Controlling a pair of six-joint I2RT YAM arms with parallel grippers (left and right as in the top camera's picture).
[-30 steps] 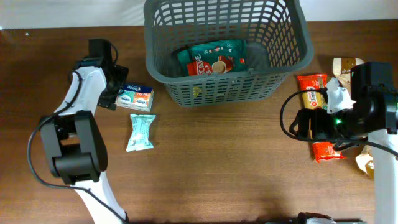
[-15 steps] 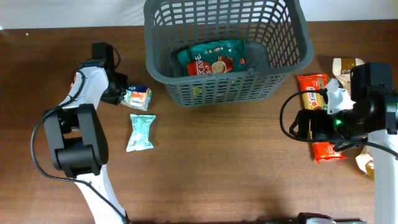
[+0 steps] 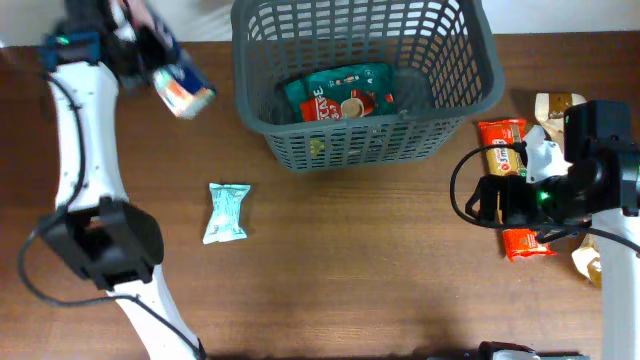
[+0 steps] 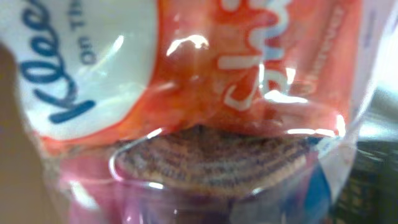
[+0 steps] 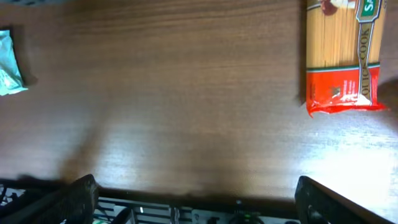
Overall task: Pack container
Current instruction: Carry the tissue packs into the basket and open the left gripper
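Overhead: held tissue pack (image 3: 183,88) pinched in left fingers (image 3: 153,52), aloft left of container (image 3: 370,145); should have cleared its near wall fully before release; kept right fingers (image 5: 81,193) spread wide.

Bright, even light overhead; left wrist view blurred, with glare spots on the wrapper (image 4: 205,93).

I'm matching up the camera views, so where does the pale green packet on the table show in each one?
Overhead: the pale green packet lies on the table left of centre, below the basket's left corner.
Left wrist: not in it; a tissue pack fills the frame.
Right wrist: cut by the upper left edge.
Shared landmark: the brown wooden table, in overhead and right wrist.
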